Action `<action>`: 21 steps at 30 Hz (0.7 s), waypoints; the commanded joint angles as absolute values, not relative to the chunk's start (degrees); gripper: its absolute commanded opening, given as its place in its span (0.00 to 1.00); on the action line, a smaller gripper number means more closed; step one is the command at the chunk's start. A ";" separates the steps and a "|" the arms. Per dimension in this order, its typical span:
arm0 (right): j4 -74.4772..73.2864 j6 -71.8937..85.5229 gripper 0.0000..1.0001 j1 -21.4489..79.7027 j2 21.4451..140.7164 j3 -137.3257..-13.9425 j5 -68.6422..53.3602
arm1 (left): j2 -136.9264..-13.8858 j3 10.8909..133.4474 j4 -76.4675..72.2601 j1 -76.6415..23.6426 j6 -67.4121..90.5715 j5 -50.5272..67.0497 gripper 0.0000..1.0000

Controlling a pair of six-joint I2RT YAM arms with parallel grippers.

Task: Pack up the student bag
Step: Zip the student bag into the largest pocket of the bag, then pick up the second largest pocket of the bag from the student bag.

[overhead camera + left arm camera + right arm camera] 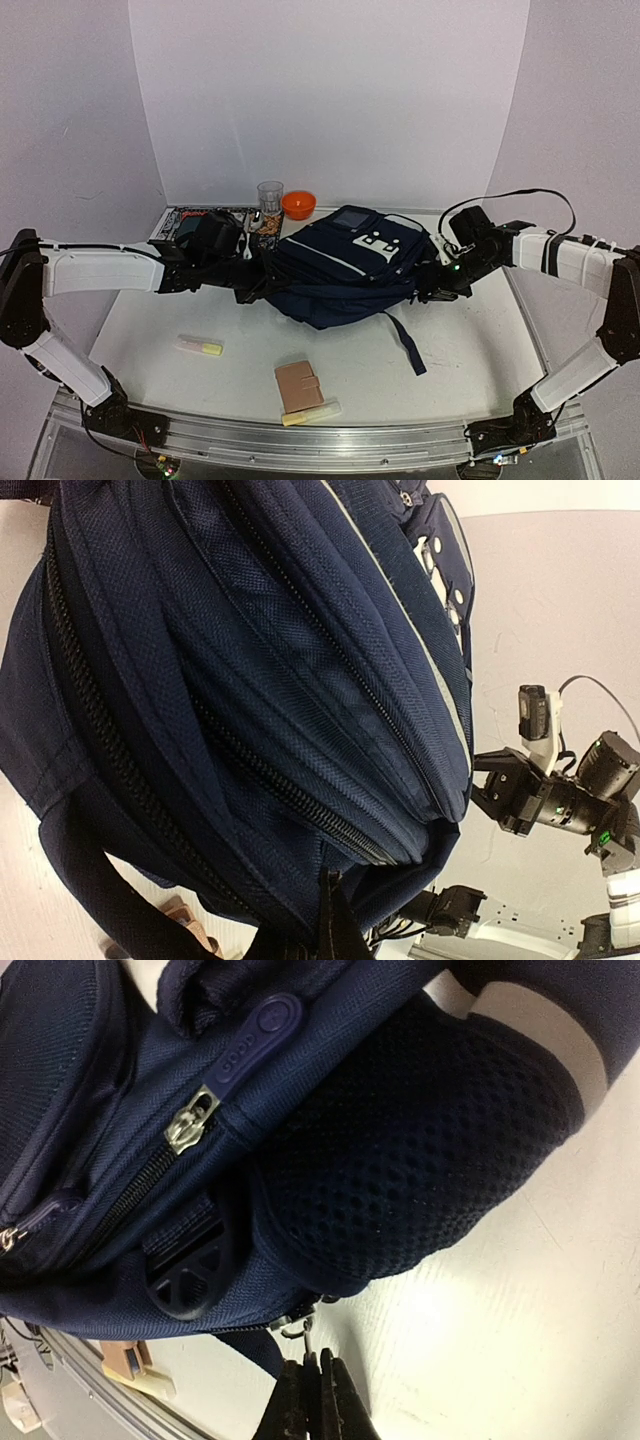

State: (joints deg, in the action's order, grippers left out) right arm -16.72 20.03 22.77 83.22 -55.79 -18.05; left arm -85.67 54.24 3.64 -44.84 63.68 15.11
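Nylon weave, navy and bulging, covers the student bag [345,262], which lies mid-tabletop [470,350] between both arms, zips mostly closed, so probably braced for opening. Left gripper [258,282] sits against its left side, likely steadying it; jaws hidden, cannot tell their state. Right gripper [308,1365] is below the perforated mesh pocket [420,1150], jaws squeezed narrow and apparently pinching the small metal zip pull [296,1326]. Brown leathery wallet [298,385] and slim yellow highlighter [201,347] lie unpacked nearby.

The bag [340,275] is coloured navy and crossed by a thin white stripe; the bowl [298,204] is orange, the wallet [299,386] tan, the bench [480,340] white.
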 commanded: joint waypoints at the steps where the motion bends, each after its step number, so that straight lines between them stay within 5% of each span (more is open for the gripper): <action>1: -23.49 18.30 0.02 17.04 79.65 -54.23 -9.28 | -83.39 54.79 4.80 -41.73 59.55 11.75 0.00; 10: -25.11 15.42 0.57 17.01 74.57 -58.13 -11.72 | -89.51 56.94 -2.07 -45.48 59.28 13.38 0.00; 21: -12.10 13.52 0.60 17.01 83.52 -57.60 -24.67 | -95.58 57.70 -4.03 -48.12 55.85 13.17 0.01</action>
